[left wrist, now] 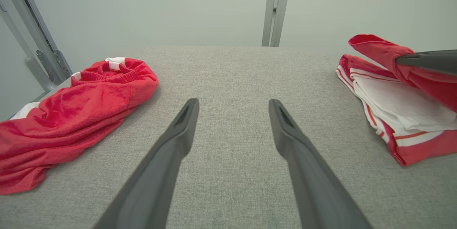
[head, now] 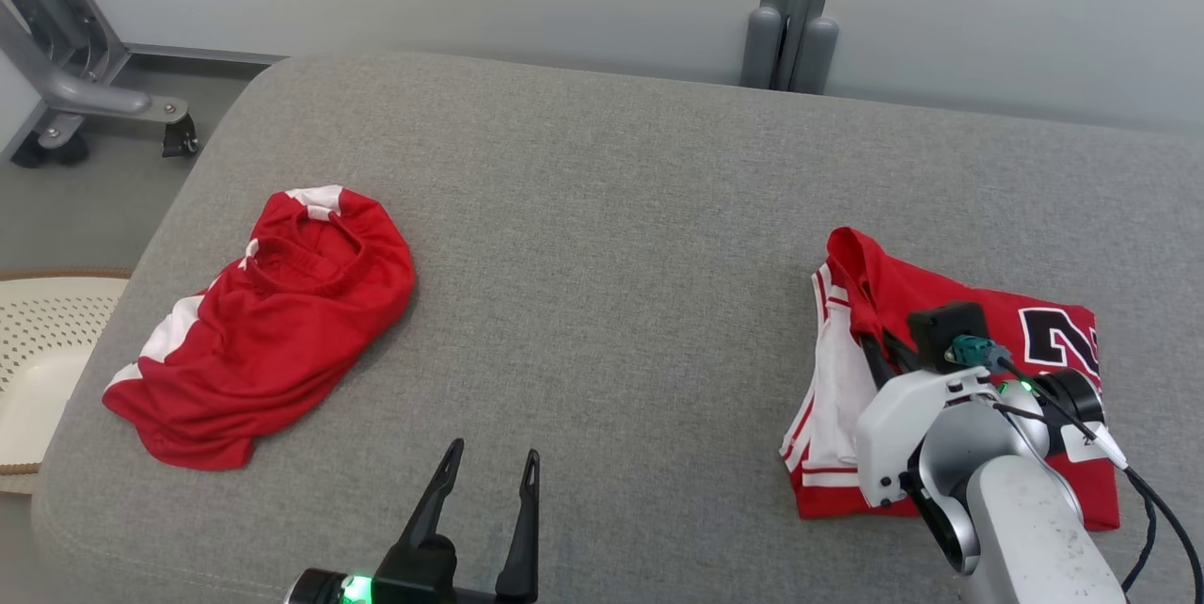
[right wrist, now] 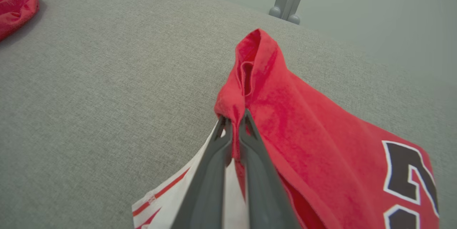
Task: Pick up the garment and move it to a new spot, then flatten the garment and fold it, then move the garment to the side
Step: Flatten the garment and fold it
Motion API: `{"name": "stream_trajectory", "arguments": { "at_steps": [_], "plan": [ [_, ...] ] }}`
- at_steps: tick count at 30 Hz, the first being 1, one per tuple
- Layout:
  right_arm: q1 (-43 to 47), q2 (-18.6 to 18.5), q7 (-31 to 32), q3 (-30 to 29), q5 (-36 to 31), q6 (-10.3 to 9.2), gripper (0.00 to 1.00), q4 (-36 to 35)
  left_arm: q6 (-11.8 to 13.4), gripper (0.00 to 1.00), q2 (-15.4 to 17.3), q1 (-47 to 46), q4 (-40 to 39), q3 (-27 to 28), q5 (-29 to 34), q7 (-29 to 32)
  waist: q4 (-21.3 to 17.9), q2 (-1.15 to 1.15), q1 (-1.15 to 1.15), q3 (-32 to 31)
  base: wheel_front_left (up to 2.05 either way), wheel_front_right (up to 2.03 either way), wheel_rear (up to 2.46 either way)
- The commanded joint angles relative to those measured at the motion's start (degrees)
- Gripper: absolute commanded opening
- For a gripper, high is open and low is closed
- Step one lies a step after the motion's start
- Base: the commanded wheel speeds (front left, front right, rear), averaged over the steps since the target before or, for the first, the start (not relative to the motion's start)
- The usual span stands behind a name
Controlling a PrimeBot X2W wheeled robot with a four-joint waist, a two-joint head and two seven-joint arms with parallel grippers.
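A folded red and white garment (head: 950, 298) with a black number lies at the right of the grey padded surface (head: 611, 237). My right gripper (head: 870, 341) is shut on its red top layer at the left corner and holds that corner lifted in a peak (right wrist: 250, 65) above the white layer (left wrist: 392, 104). In the right wrist view the right gripper (right wrist: 234, 119) pinches a bunch of red cloth. My left gripper (head: 496, 450) stands open and empty over bare fabric at the front centre, with its fingers (left wrist: 178, 132) spread wide.
A second red and white garment (head: 273, 331) lies crumpled at the left of the surface. A pale perforated basket (head: 38, 350) sits off the left edge, below a metal frame on casters (head: 85, 87). Grey posts (head: 790, 30) stand behind the back edge.
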Motion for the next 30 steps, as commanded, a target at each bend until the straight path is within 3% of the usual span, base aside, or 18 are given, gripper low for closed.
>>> {"name": "stream_trajectory", "arguments": {
  "at_steps": [1, 2, 9, 15, 19, 24, 30],
  "plan": [
    [-0.77, -0.03, -0.51, 0.38, 0.61, -0.11, 0.29, 0.33, -0.03, 1.0, -0.05, -0.74, 0.06, -0.1, -0.57, -0.19, 0.3, 0.0, 0.0, 0.04, 0.0, 0.0, 0.0],
    [-0.87, 0.0, -0.81, 0.58, 1.0, -0.11, 0.99, 0.54, 0.04, 1.0, -0.06, -0.78, 0.11, -0.16, -0.64, -0.19, 0.4, 0.0, 0.0, 0.07, 0.0, 0.0, 0.0],
    [-1.22, 0.04, -1.7, 2.53, 3.96, -0.11, 1.0, -1.65, 0.6, 1.0, -0.06, 0.19, 0.09, -0.1, -1.36, -0.19, -1.35, 0.0, 0.0, -0.53, 0.0, 0.0, 0.0],
    [1.11, -0.28, -2.11, 1.31, 5.81, -0.11, 1.0, -8.17, 1.12, 1.0, -0.04, 1.1, -0.36, 0.17, -1.87, -0.19, -5.99, 0.0, 0.0, -2.05, 0.0, 0.0, 0.0],
    [2.63, -2.81, -3.94, 0.04, 8.71, -0.11, 1.0, -10.25, 1.84, 1.0, -0.03, 1.32, -1.04, 1.17, -2.56, -0.19, -9.8, 0.0, 0.0, -2.94, 0.0, 0.0, 0.0],
    [4.17, -8.81, -12.48, 2.69, 12.17, -0.11, 1.0, -8.93, 2.83, 1.0, -0.01, 1.76, -2.61, 3.92, -4.14, -0.19, -14.28, 0.0, 0.0, -3.79, 0.0, 0.0, 0.0],
    [4.67, -9.52, -23.4, 3.95, 15.15, -0.1, 1.0, -1.18, 3.18, 1.0, -0.02, 3.12, -3.94, 8.43, -4.82, -0.19, -18.64, 0.0, 0.0, -5.4, 0.0, 0.0, 0.0]
  ]
}}
